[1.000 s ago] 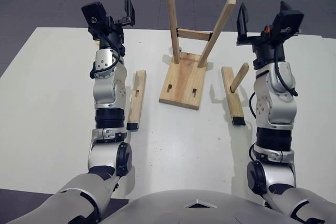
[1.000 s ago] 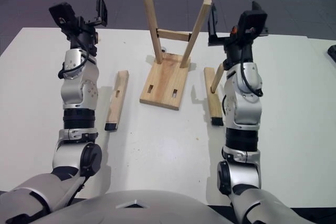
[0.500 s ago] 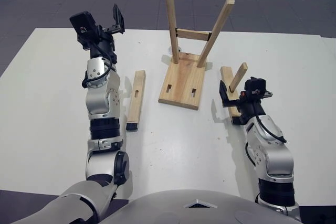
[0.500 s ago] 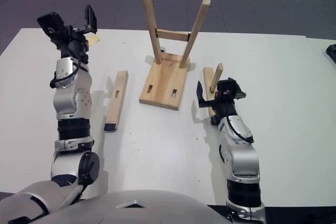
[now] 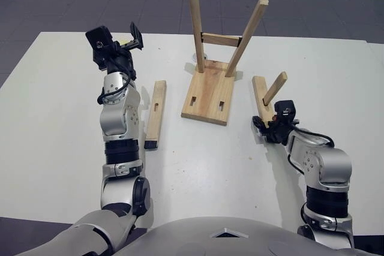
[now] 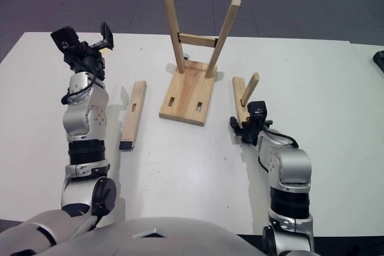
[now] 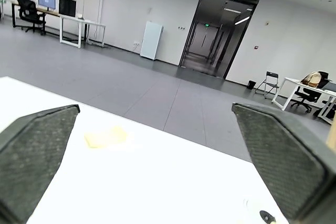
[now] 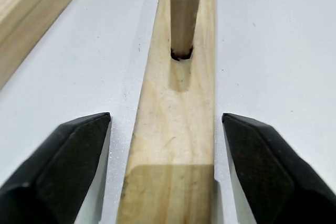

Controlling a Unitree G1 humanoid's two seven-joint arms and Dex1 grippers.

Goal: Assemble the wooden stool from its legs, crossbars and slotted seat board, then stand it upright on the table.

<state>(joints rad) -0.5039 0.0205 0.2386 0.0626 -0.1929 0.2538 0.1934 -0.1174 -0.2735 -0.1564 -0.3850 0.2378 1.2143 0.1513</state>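
One arm down, one up
Right gripper low on the counter, fingers wide around a leg beside the seat board; left gripper high, fingers wide.

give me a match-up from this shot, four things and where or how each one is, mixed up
1 seat board
2 bare leg
3 leg with crossbar
4 left gripper

a lying flat left of the board
b raised and open, far left of the table
c inside the open right gripper
d two legs standing up from it

Pairs: 1-d, 2-a, 3-c, 4-b
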